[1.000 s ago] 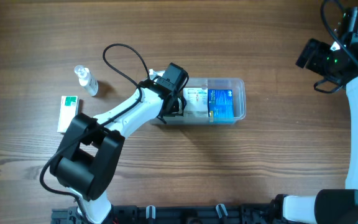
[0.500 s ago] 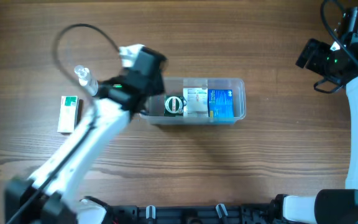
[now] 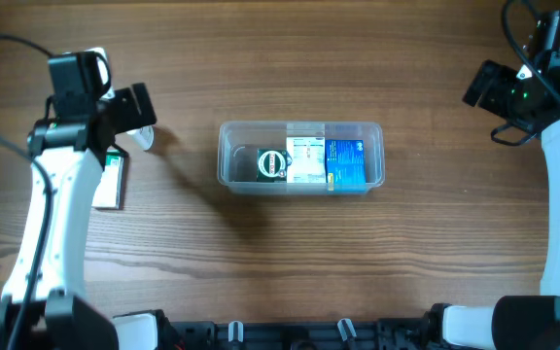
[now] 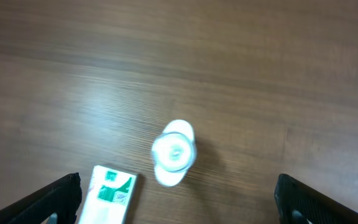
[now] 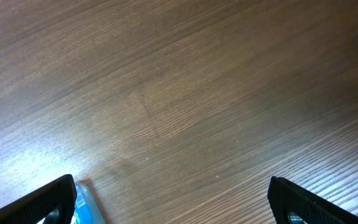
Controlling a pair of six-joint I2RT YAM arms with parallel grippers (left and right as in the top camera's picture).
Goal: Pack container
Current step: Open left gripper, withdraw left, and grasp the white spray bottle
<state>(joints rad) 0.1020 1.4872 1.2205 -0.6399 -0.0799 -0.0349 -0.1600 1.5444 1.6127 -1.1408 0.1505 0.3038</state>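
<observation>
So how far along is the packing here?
Done: a dark round item, white box and blue box lie in the container. In hand: nothing; the left gripper hovers open above the spray bottle. Left, probably: that bottle and the green-and-white box beside it.

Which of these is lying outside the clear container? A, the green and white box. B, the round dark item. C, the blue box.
A: the green and white box lies off to the left of the container, while the blue box and the round dark item both sit inside it.
</observation>
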